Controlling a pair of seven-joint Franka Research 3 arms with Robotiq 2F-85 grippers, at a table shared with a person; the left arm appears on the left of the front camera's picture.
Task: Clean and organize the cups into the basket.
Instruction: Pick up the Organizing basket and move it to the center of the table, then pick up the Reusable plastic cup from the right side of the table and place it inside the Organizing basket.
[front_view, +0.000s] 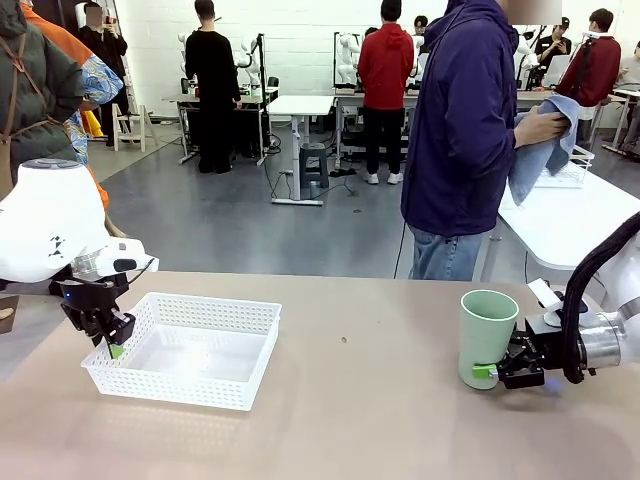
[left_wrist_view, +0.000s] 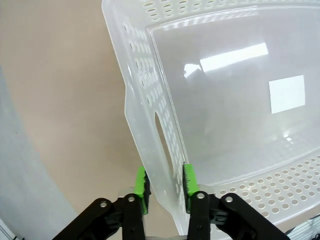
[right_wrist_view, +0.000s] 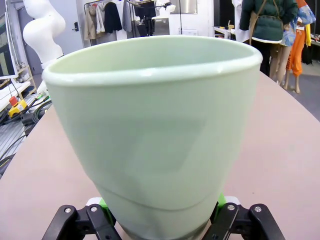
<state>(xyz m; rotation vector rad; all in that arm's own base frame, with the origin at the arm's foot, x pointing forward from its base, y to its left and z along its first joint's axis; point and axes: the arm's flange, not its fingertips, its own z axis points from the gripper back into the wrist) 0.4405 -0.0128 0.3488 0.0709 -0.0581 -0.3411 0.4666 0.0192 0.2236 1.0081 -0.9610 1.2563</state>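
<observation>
Basket (front_view: 170, 386) wall pinched tight by my left gripper (front_view: 114, 347); well right of the basket, my right gripper (front_view: 489, 372) grasps the mint cup (front_view: 487, 328) near its base.

- The table (front_view: 370, 420) has a plain beige top.
- A white basket (front_view: 180, 386) with mesh walls sits on the left part of the table.
- A mint green cup (front_view: 487, 330) stands upright on the right part, well apart from the basket.

Tan table (front_view: 380, 420); beyond its far edge, a navy-jacketed person (front_view: 460, 130) with a blue cloth (front_view: 532, 165)
</observation>
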